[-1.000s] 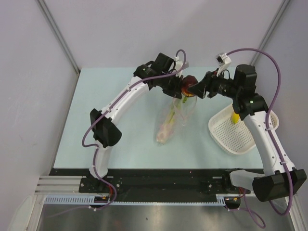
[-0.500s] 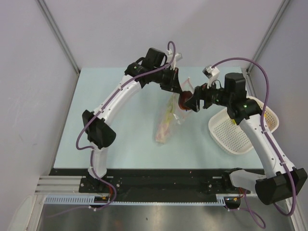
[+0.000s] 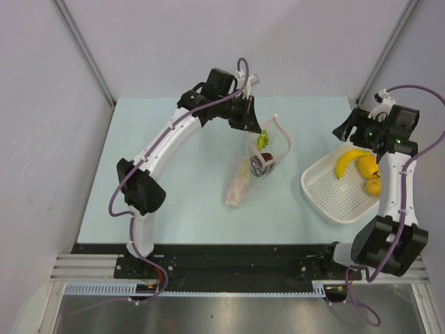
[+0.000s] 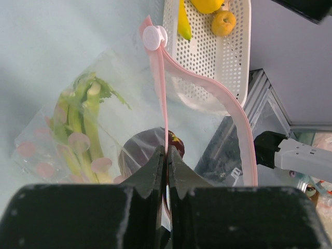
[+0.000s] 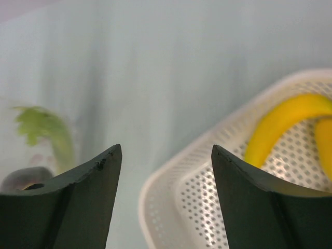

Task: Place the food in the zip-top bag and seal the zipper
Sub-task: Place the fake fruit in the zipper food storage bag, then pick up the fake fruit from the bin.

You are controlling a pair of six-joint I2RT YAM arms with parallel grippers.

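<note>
White arms [image 3: 174,136], black joints [image 3: 139,195], purple cables [image 3: 416,87], black wedge-shaped fingers [image 5: 78,207].

The zip-top bag [image 3: 254,167] lies mid-table [image 3: 174,202], holding the leek [image 3: 238,184] and round fruit [image 3: 261,161]. Right of the bag, the basket [image 3: 334,198] holds the banana [image 3: 345,163] and small fruit [image 3: 374,185].

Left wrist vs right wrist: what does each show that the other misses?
Left wrist only: the zipper, pinched in the shut left jaws, its white slider at the far end, and the bag with its pink dots. Right wrist only: the right jaws, open with nothing between them. Both: the leek, the dark fruit, and the basket with the banana, all blurrier in the right wrist view.
</note>
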